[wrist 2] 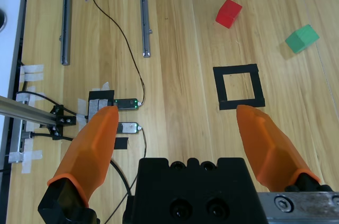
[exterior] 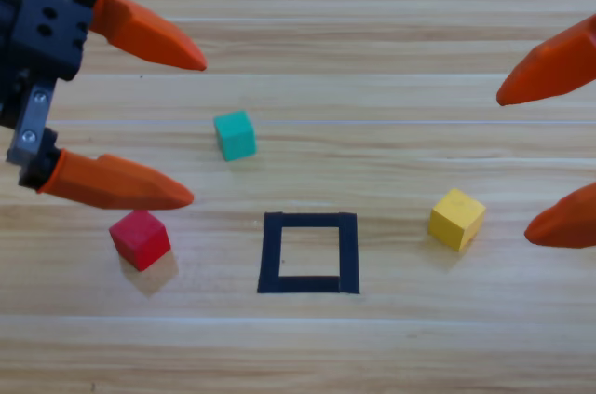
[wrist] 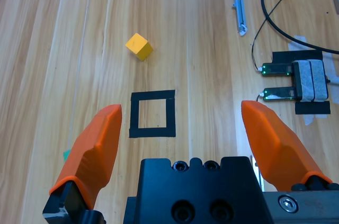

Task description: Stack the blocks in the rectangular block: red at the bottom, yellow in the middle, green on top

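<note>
Red matte cube untouched, black tape square unfilled | left gripper spread wide, probably nearest red | right gripper parked, agape | next: red gets picked first

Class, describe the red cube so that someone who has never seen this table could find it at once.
Start at the black tape square in the middle of the wooden table. Look to its left in the high view, just below the left gripper: there sits the red cube, the only red block.
</note>
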